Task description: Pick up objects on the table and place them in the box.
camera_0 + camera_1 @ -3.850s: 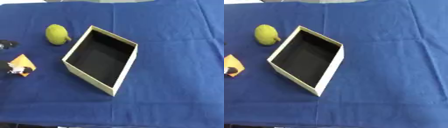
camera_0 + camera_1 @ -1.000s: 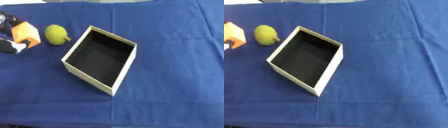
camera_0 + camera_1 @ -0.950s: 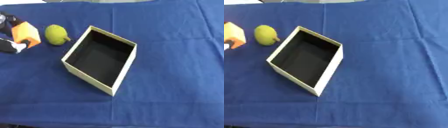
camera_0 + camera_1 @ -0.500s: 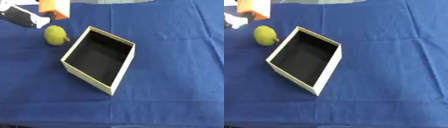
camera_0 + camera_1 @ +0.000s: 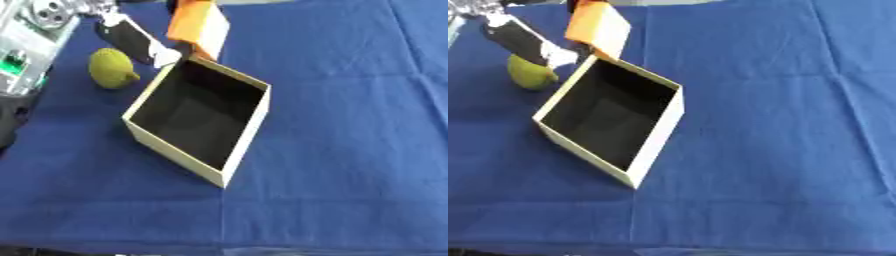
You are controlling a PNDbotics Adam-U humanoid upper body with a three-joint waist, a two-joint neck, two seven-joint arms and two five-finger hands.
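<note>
An orange block (image 5: 198,26) tilts above the open cream box's (image 5: 229,158) far corner — a yellow-green fruit (image 5: 111,68) sits left.

A blue cloth (image 5: 350,150) covers the whole work surface. It spans both views from edge to edge. The cloth is not flat: a fold line runs across it from left to right in the near part, and a second crease runs from the far side toward the near edge. Slighter wrinkles show at the right side. At the far edge, a narrow pale strip (image 5: 254,1) shows beyond the cloth; what it belongs to cannot be told. At the near edge, a thin dark band (image 5: 710,252) borders the cloth.
</note>
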